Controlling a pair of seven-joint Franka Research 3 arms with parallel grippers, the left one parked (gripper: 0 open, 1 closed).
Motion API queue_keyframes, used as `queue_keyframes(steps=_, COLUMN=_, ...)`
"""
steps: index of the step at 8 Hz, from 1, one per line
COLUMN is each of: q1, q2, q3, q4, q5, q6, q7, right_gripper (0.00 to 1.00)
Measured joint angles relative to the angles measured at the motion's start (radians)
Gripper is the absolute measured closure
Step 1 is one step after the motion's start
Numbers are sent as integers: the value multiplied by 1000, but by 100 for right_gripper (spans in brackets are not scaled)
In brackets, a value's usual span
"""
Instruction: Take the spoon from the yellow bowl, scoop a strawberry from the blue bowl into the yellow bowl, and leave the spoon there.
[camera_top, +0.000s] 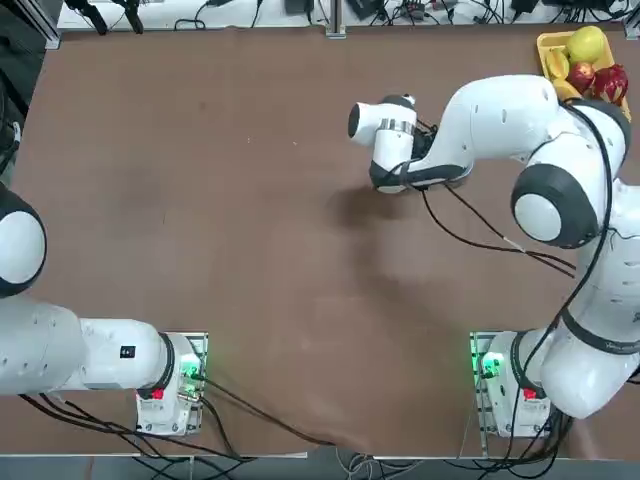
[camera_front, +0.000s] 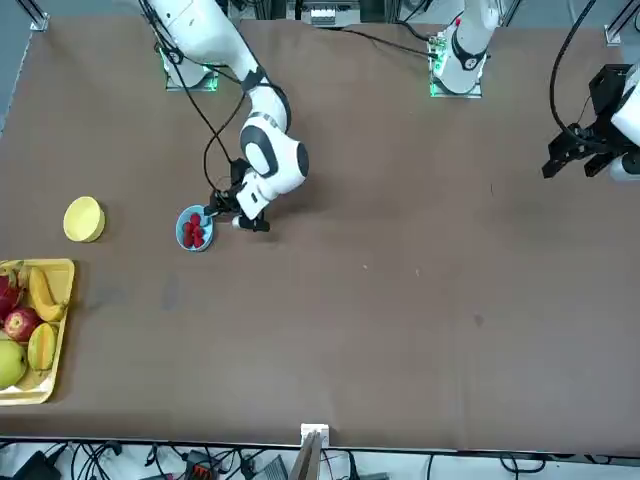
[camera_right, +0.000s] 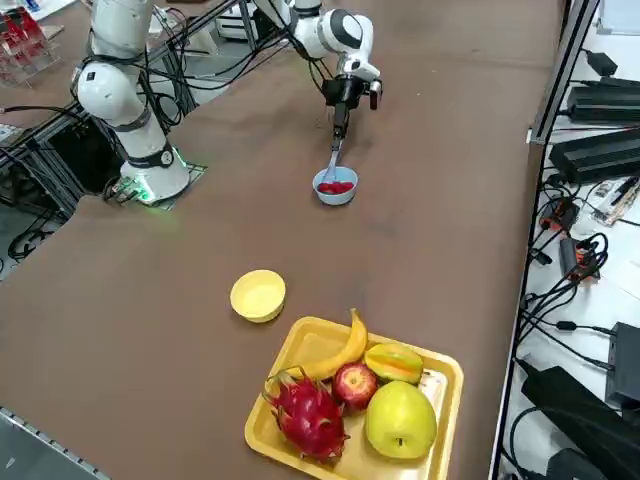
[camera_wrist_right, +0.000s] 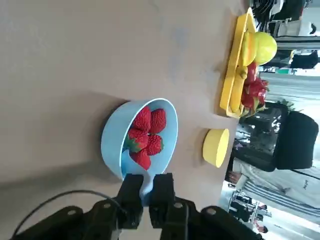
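Note:
My right gripper (camera_right: 340, 118) hangs just behind the blue bowl (camera_right: 335, 187) and is shut on the spoon (camera_right: 333, 158). The pale spoon slants down from the fingers, and its tip dips into the bowl. In the wrist view the gripper (camera_wrist_right: 146, 196) pinches the spoon's handle (camera_wrist_right: 146, 184) right at the blue bowl's (camera_wrist_right: 112, 140) edge. Several red strawberries (camera_wrist_right: 145, 132) lie inside that bowl. The yellow bowl (camera_right: 258, 295) stands empty, well apart from it, towards the fruit tray. From the front, the gripper (camera_front: 228, 211) sits beside the blue bowl (camera_front: 193, 228), with the yellow bowl (camera_front: 84, 219) further along. The top view hides both bowls under the arm.
A rectangular yellow tray (camera_right: 432, 365) with a banana, an apple, a dragon fruit and other fruit sits near the table corner, past the yellow bowl. The same tray (camera_top: 545, 45) shows in the top view. A person (camera_wrist_right: 260, 192) stands beyond the table edge.

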Motion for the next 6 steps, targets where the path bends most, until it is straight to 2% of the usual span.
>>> queue_keyframes(steps=6, q1=26, q2=46, q3=0, q4=20, q5=-43, q6=-46, q7=23, right_gripper=89)
